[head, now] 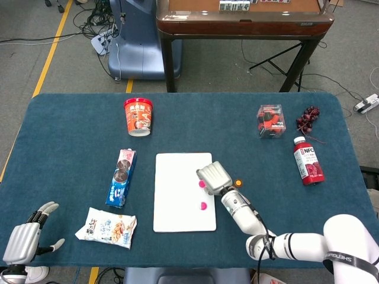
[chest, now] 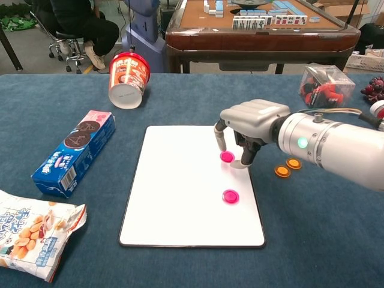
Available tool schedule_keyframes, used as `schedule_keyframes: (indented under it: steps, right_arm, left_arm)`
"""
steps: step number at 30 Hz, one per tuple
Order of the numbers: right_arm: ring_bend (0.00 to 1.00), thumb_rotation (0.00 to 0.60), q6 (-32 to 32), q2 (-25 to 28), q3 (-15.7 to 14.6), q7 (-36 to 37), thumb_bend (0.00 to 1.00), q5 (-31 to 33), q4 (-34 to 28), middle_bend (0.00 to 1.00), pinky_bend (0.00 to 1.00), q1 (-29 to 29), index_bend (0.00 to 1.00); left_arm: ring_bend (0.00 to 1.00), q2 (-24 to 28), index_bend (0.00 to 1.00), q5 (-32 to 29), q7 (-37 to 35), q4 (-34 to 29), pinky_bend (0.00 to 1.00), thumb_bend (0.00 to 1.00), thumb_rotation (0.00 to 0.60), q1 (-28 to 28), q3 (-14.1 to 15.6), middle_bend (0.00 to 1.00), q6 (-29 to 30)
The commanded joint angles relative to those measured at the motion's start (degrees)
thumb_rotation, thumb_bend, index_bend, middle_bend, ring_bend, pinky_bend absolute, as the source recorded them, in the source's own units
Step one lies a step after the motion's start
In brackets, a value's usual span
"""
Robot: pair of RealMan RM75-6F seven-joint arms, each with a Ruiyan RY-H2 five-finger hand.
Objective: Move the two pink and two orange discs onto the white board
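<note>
The white board (head: 177, 195) (chest: 180, 192) lies in the middle of the blue table. One pink disc (head: 203, 206) (chest: 230, 196) lies flat on its lower right part. My right hand (head: 213, 177) (chest: 249, 127) hovers over the board's right edge and pinches a second pink disc (head: 202, 184) (chest: 227, 156) between its fingertips, low over the board. Two orange discs (chest: 282, 171) (chest: 293, 163) lie side by side on the cloth just right of the board; the head view shows only one orange disc (head: 238, 183). My left hand (head: 23, 238) hangs open at the table's near left corner.
A red cup (head: 138, 116) (chest: 128, 79) stands at the back left. A blue cookie box (head: 121, 177) (chest: 75, 153) and a snack bag (head: 108, 227) (chest: 30, 234) lie left of the board. On the right are a juice bottle (head: 308, 161), a clear box (head: 270, 120) (chest: 326, 85) and grapes (head: 308, 118).
</note>
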Motion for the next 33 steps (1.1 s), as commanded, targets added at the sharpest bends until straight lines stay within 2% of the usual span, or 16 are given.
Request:
schedule_keyframes:
  steps: [1,3,7,10,13,15,19,23,33]
  right_arm:
    - [1.00,0.600,-0.2,-0.6,0.0,-0.1,0.26,0.0,0.4,1.00,1.00,0.3,0.49]
    - [1.00,0.600,0.1,-0.9,0.0,-0.1,0.24,-0.3,0.6,1.00,1.00,0.3,0.45]
    - [1.00,0.600,0.4,-1.2,0.1,0.4,0.12,-0.8,0.8,1.00,1.00,0.2,0.32]
    - [1.00,0.600,0.5,-1.1,0.1,0.6,0.03,-1.0,0.8,1.00,1.00,0.1,0.29]
    - [1.00,0.600,0.7,-0.8,0.1,0.9,0.00,-1.3,0.7,1.00,1.00,-0.1,0.28]
    - [1.00,0.600,1.1,-0.2,0.1,1.2,0.02,-1.4,0.3,1.00,1.00,-0.5,0.28]
    - [1.00,0.600,2.4,2.6,-0.6,1.5,0.15,-1.7,-1.2,1.00,1.00,-1.9,0.29]
    - [1.00,0.600,3.4,5.9,-1.6,1.1,0.21,-1.3,-3.2,1.00,1.00,-3.3,0.32]
    - [1.00,0.600,4.9,9.6,-4.8,3.4,0.23,-4.8,-5.1,1.00,1.00,-7.0,0.34]
  left_arm:
    - [0.21,-0.1,0.21,0.0,-0.1,0.0,0.61,0.09,0.600,0.1,0.0,0.16,0.1]
    - [0.21,-0.1,0.21,-0.1,-0.3,0.1,0.61,0.09,0.600,0.1,0.0,0.16,0.1]
    - [0.21,-0.2,0.21,-0.1,-0.4,0.2,0.61,0.09,0.600,0.1,0.0,0.16,0.1]
    - [0.21,-0.3,0.21,-0.1,-0.4,0.3,0.61,0.09,0.600,0.2,0.0,0.16,0.0]
    - [0.21,-0.4,0.21,-0.1,-0.5,0.4,0.61,0.09,0.600,0.2,0.1,0.16,0.0]
    - [0.21,-0.4,0.21,-0.1,-0.5,0.5,0.61,0.09,0.600,0.2,0.1,0.16,0.0]
    - [0.21,-0.3,0.21,0.0,-0.5,0.5,0.61,0.09,0.600,0.2,0.0,0.16,0.1]
    - [0.21,-0.2,0.21,0.0,-0.3,0.1,0.61,0.09,0.600,0.1,-0.1,0.16,0.1]
    - [0.21,0.0,0.21,0.3,0.9,-1.0,0.61,0.09,0.600,-0.2,-0.2,0.16,-0.1]
